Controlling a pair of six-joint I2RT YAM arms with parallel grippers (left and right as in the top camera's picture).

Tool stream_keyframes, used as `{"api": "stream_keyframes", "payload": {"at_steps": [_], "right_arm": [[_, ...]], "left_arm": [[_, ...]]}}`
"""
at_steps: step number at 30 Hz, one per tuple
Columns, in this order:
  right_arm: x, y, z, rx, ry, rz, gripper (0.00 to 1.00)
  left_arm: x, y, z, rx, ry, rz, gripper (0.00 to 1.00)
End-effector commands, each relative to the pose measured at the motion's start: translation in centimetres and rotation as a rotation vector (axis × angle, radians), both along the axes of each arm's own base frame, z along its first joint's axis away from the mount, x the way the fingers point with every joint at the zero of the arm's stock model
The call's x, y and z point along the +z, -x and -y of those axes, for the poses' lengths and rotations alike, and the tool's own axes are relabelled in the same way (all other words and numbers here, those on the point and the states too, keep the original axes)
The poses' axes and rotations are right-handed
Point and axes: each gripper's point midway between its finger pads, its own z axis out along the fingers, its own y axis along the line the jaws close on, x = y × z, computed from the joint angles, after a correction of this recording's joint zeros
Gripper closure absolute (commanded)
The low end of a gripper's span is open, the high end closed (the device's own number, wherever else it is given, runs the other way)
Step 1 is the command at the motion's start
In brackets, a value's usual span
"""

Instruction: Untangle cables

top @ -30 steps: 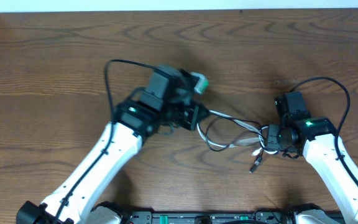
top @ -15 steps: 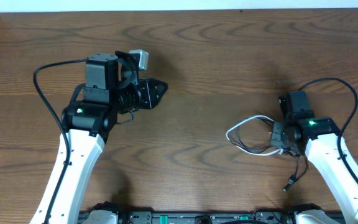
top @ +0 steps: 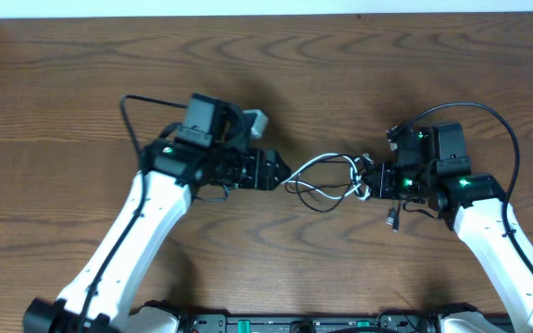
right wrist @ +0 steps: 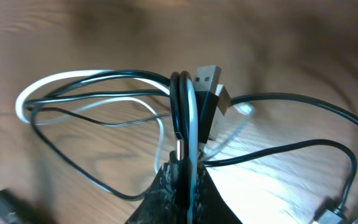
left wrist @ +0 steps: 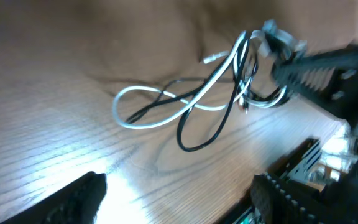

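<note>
Right gripper (right wrist: 184, 165) pinches the looped black cord (left wrist: 194, 148) and white cord (left wrist: 115, 111) together, a USB plug (right wrist: 209, 76) poking above. Left gripper (left wrist: 176, 193) gapes empty nearby. Wrist views blur.

In the left wrist view, the bottom edge is cutting off the left fingers (left wrist: 73, 200), leaving only two dark tips, and the right gripper (left wrist: 281, 67) is showing blurred. The right fingers (right wrist: 166, 193) are hiding where they pinch the cords (right wrist: 183, 106). The black cord (right wrist: 303, 146) is running off the right edge, and the corner is clipping a plug (right wrist: 339, 214).
</note>
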Motion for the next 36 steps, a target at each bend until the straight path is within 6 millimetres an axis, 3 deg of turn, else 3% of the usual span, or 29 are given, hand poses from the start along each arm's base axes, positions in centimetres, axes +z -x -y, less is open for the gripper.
{"api": "stream_keyframes", "payload": {"at_steps": [1,6,10,15,21,25,28,33,36], "right_arm": [[1.7,0.1,-2.2,0.067,-0.138,0.021,0.99],[2.0,-0.1,-2.3,0.049,-0.161,0.013,0.99],[2.2,0.1,-2.7,0.064,-0.184,0.01,0.99],[2.9,0.7,-3.6,0.104,-0.244,-0.002,0.99],[3.4,1.1,-4.1,0.131,-0.285,-0.009,0.99],[3.8,1.3,-4.5,0.15,-0.313,-0.01,0.99],[3.8,1.1,-4.3,0.144,-0.313,-0.003,0.99],[3.7,0.3,-2.5,0.079,-0.312,-0.007,0.99],[3.2,-0.3,-0.1,-0.007,-0.302,-0.026,0.99]], "left_arm": [[-2.1,0.8,1.3,-0.069,-0.025,-0.048,0.17],[-3.9,1.1,2.6,-0.16,-0.055,-0.04,0.14],[-5.1,-0.2,2.2,-0.14,-0.153,0.023,0.14],[-5.0,-2.3,2.6,-0.117,-0.219,0.151,0.14],[-4.9,-3.0,3.2,-0.115,-0.262,0.221,0.14],[-6.0,-3.2,2.6,-0.103,-0.346,0.232,0.25],[-6.7,-3.9,0.2,-0.039,-0.486,0.247,0.44],[-6.2,-5.7,-7.1,0.222,-0.833,0.303,0.69],[-4.7,-5.9,-11.6,0.391,-1.037,0.345,0.7]]}}
